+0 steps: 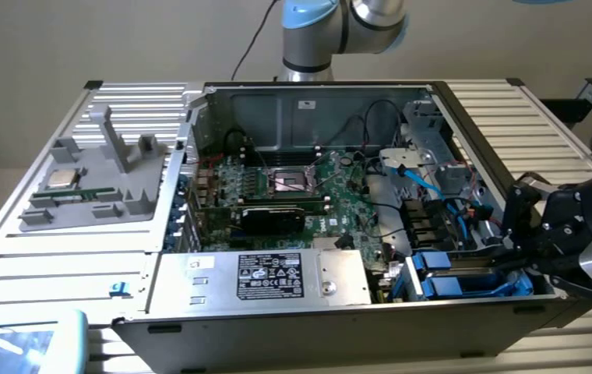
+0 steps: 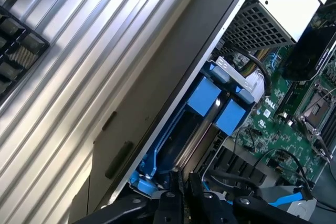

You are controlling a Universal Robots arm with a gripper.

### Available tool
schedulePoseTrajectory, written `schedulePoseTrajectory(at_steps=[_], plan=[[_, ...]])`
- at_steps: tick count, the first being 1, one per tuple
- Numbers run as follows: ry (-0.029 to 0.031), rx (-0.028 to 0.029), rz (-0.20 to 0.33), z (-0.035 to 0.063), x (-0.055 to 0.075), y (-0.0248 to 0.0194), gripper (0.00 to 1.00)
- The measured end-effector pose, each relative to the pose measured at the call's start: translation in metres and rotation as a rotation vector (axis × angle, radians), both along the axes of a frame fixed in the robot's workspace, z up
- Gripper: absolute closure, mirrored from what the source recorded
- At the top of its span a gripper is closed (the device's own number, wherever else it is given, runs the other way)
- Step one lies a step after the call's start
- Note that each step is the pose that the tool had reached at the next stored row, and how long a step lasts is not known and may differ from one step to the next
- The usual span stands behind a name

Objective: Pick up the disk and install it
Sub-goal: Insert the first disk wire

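The disk [image 1: 452,284] stands on edge in the drive bay at the front corner of the open computer case [image 1: 307,327], on the exterior view's right. Its silver-grey edge [image 2: 197,140] runs between bright blue carrier tabs [image 2: 203,98]. My gripper [image 1: 508,251] reaches in over the case's side wall, right at the carrier's outer end. In the wrist view its black fingers [image 2: 173,203] stand almost together at that end of the blue frame [image 2: 152,166], with what seems to be a thin part of the carrier between them. My gripper [image 2: 184,179] is nearly shut.
A silver box with a black label [image 1: 275,276] fills the case's front beside the bay. The green motherboard [image 1: 296,187] and blue cables [image 1: 421,179] lie behind it. A grey tray [image 1: 88,210] with a small square chip [image 1: 62,179] sits on the ribbed table on the exterior view's left.
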State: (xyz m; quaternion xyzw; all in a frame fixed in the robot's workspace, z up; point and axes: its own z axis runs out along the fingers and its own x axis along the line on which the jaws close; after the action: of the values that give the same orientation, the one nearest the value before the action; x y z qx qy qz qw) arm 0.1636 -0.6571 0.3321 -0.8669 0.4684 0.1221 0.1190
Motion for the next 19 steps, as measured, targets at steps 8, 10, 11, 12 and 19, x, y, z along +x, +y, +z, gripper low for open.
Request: schedulePoseTrajectory(at_steps=[8, 10, 11, 12, 19], plan=[[-0.0126, -0.0439, 0.0, 0.0123, -0.001, 0.0095, 0.84], [-0.0147, -0.0641, 0.0, 0.0129, -0.002, 0.0121, 0.84], [-0.0159, -0.0728, 0.0, 0.0135, -0.002, 0.0136, 0.84], [-0.0177, -0.0798, 0.0, 0.0144, -0.003, 0.0154, 0.84], [-0.0394, -0.1311, 0.0, 0.0185, -0.005, 0.0276, 0.84]])
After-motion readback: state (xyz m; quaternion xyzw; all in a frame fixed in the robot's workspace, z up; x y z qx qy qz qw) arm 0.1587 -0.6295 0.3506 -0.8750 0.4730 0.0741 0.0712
